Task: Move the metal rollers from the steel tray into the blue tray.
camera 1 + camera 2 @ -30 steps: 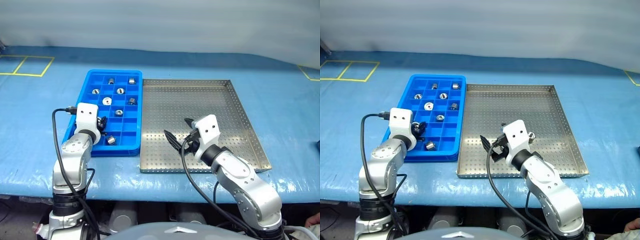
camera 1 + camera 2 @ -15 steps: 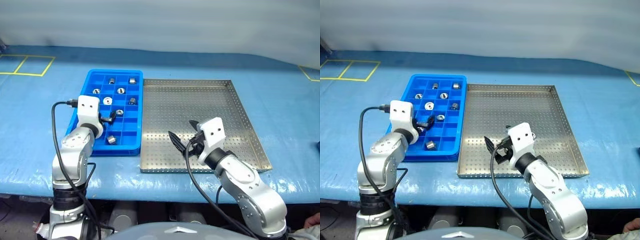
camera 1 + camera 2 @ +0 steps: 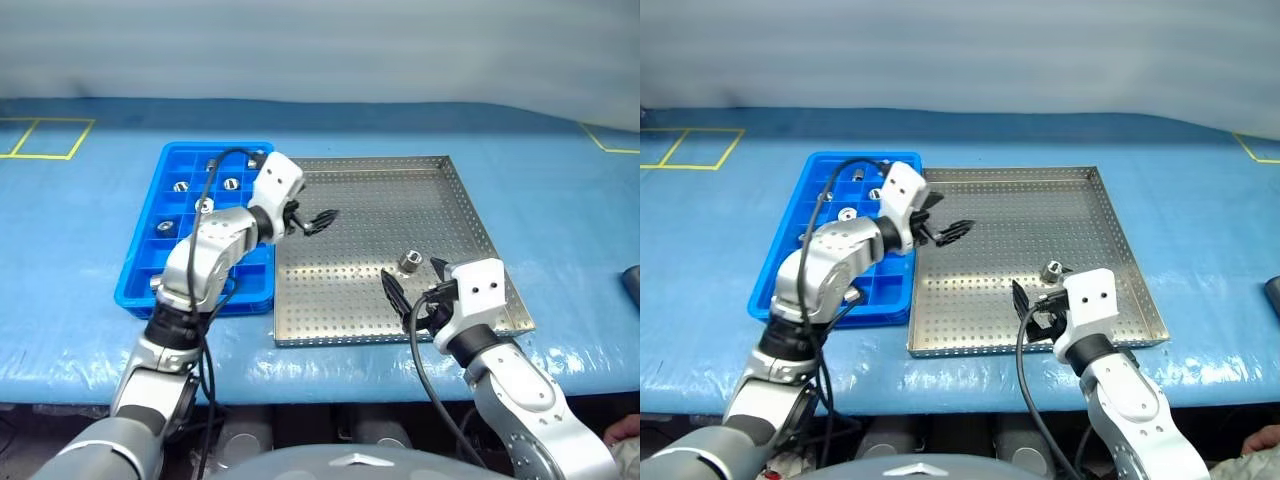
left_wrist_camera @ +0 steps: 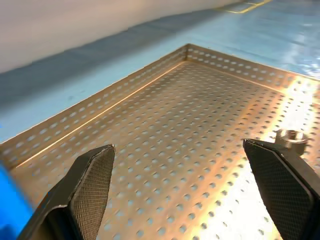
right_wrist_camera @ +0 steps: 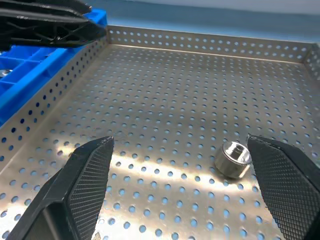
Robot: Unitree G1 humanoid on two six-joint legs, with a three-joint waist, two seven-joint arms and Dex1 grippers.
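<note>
One roller (image 3: pixel 409 262) lies in the steel tray (image 3: pixel 360 180), near right; others sit in the blue tray (image 3: pixel 140 270). Left gripper (image 3: pixel 318 221) and right gripper (image 3: pixel 414 290) are both wide and empty. Risk: both arms converging on the roller may collide, or a finger may knock it rolling.

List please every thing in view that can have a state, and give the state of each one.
Left gripper: open, empty, above the steel tray.
Right gripper: open, empty, near the roller.
Steel tray: holds one roller.
Roller in steel tray: standing on end, not gripped.
Blue tray: several rollers in its compartments.
</note>
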